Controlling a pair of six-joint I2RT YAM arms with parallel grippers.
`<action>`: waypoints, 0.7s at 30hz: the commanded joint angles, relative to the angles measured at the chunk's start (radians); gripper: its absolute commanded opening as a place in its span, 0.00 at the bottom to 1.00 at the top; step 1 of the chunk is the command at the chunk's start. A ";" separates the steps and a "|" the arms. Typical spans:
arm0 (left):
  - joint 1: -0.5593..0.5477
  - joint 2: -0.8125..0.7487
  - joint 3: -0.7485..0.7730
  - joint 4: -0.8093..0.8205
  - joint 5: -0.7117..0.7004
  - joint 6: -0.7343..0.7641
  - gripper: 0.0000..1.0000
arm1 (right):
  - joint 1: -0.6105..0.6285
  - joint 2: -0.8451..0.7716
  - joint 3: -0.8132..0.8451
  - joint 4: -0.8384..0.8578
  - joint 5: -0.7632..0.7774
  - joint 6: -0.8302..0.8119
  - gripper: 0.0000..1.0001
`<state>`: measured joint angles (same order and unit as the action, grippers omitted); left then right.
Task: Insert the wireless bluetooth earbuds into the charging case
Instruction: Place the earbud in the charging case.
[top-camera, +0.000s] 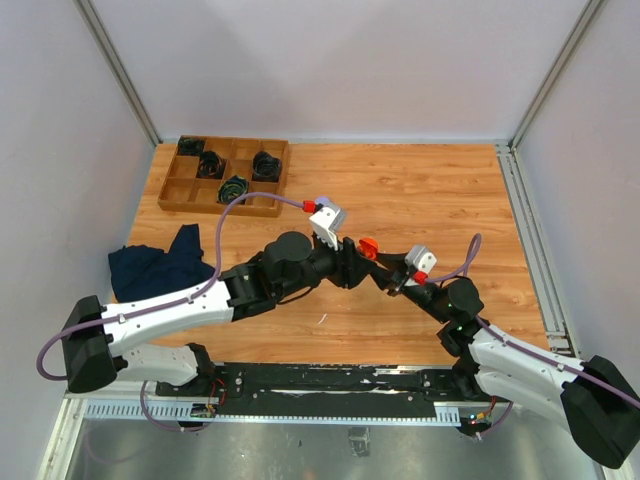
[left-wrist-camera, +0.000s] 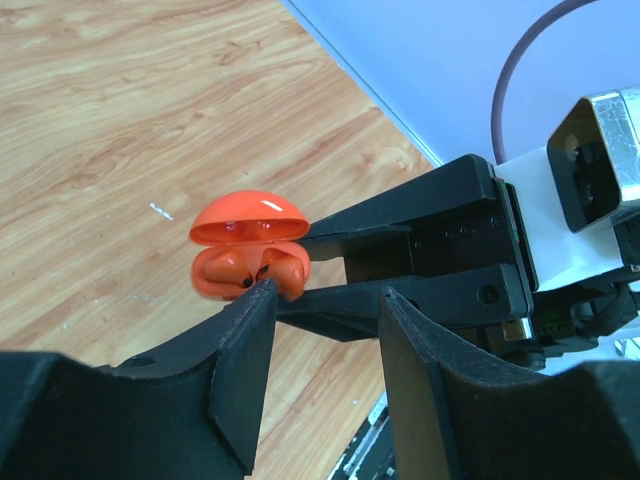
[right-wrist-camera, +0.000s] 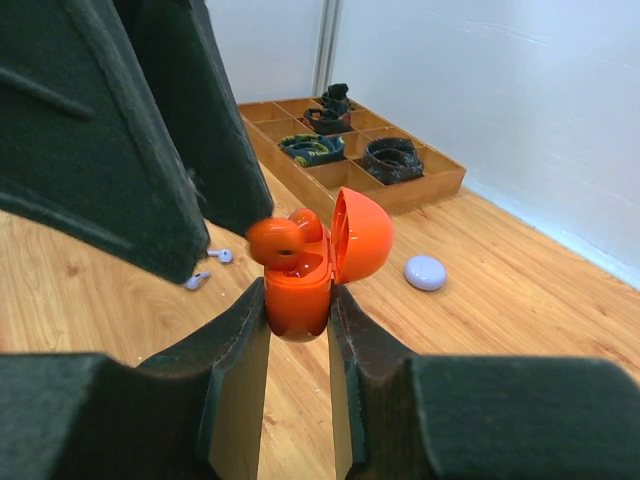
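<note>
- The right gripper is pinching the orange charging case across its narrow width. It is holding the case in the air over the middle of the table, well away from every edge.
- The left gripper is facing it with fingers spread and nothing clamped between them. 1 fingertip is touching the mouth of the case.
- The lid is standing swung back, so the case is open.
- 1 orange earbud is apparently sitting in its well. The second bud is riding higher at the mouth, blurred, right beside that left fingertip.
- Judging from this, the orange pair is nearly done. The second bud is probably waiting to be pressed home, and the lid is not yet closed.
- The case's mouth is facing the left gripper, with the hinge on the far side. Its longer side seems to be running along the right gripper's fingers, roughly level.
- A pale round case and 2 tiny pale buds are lying on the wood toward the far left corner, short of the wooden tray. They may be waiting their turn.
</note>
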<state>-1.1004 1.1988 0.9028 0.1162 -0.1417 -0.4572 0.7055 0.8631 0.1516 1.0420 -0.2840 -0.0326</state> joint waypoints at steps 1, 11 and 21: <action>0.003 0.021 0.039 0.007 0.064 -0.006 0.50 | 0.010 -0.009 0.000 0.053 -0.014 -0.010 0.10; 0.003 0.035 0.070 -0.016 0.026 0.006 0.51 | 0.010 -0.005 -0.001 0.051 -0.018 -0.013 0.10; 0.132 -0.086 -0.011 -0.040 0.126 0.001 0.61 | 0.011 0.011 0.028 0.003 -0.071 -0.015 0.10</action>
<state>-1.0252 1.1751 0.9218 0.0780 -0.0887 -0.4541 0.7055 0.8669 0.1520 1.0412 -0.3107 -0.0326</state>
